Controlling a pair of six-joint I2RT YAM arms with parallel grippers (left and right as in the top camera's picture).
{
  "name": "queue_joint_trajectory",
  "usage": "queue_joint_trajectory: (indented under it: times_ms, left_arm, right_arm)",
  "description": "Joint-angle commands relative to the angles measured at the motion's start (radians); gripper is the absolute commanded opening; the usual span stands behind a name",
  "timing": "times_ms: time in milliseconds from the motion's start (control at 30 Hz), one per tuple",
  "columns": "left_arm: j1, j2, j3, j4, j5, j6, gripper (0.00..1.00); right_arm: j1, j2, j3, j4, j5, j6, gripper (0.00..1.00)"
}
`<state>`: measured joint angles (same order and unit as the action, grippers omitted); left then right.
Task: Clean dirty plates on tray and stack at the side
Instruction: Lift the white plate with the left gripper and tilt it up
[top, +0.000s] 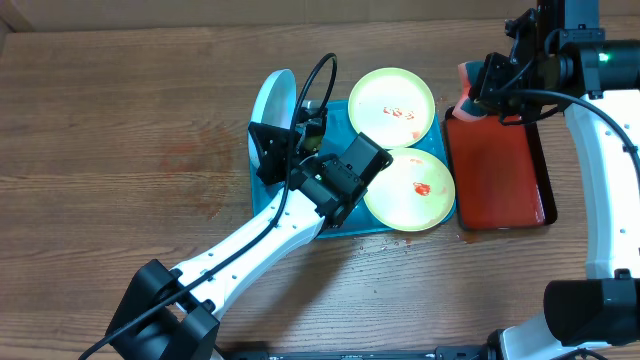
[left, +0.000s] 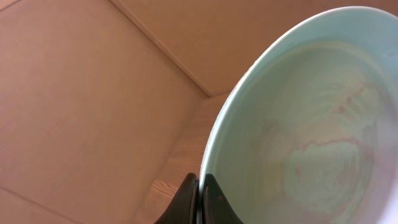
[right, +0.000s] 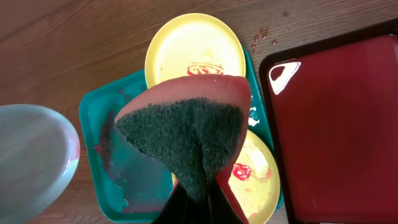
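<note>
Across the overhead centre, the left arm slants up from lower left, left gripper (top: 288, 135) pinching the blue plate (top: 272, 100) tilted on edge. Left wrist view: fingers (left: 186, 200) clamp its rim, bottom centre. Right wrist view: right gripper (right: 196, 202) pinches a sponge (right: 186, 118) above yellow plates (right: 193, 50) on the tray (right: 99, 146).

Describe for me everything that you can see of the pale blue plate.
The blue plate is round and shallow, plastic by its look, with a pale blue rim and a whitish centre that bears faint pinkish smears. It stands tilted almost on edge over the end of the tray on the robot's left. The left tool is shut on its rim. Nothing else visibly touches it; whether its lower edge rests on the tray cannot be told.
</note>
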<state>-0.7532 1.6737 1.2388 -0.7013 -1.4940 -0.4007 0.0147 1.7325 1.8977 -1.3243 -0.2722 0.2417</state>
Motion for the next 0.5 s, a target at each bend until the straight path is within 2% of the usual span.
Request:
queue_joint_trajectory:
  times_ms: [0,367,467]
  left_arm:
    - [-0.007,-0.016,0.028,0.007,-0.069,-0.014,0.04]
    - [-0.007,-0.015,0.028,0.006,-0.065,-0.014,0.04]
    - [-0.006,-0.015,0.028,0.004,-0.010,-0.014,0.04]
  right_arm:
    - [0.001,-0.006,0.006,0.005,0.010,-0.007,0.04]
    - [0.001,-0.006,0.006,0.005,0.010,-0.007,0.04]
    - [0.001,-0.006,0.006,0.005,0.010,-0.007,0.04]
